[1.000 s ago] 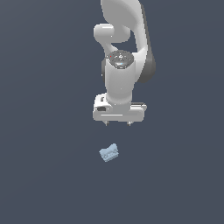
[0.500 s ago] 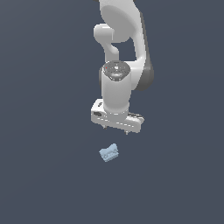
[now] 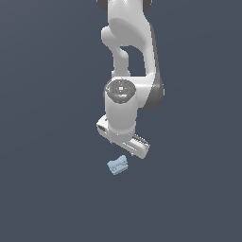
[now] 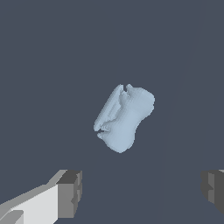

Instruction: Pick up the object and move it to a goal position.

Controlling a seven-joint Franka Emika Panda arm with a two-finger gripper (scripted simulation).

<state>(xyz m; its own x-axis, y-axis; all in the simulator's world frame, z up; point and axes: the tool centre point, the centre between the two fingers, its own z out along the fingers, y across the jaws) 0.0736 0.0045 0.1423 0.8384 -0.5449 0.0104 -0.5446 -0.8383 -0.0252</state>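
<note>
Object [image 4: 124, 118] lies ungrasped; wrist view crops the parted jaws.

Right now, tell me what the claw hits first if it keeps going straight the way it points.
Probably the bare floor, not the pale blue block: the open claw seems offset beside it, though depth is unclear.

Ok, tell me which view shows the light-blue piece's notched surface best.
The wrist view: the light-blue piece fills the middle, its ridges and notches plain, ahead of the open gripper. The exterior view shows it only as a small pale block below the arm.
</note>
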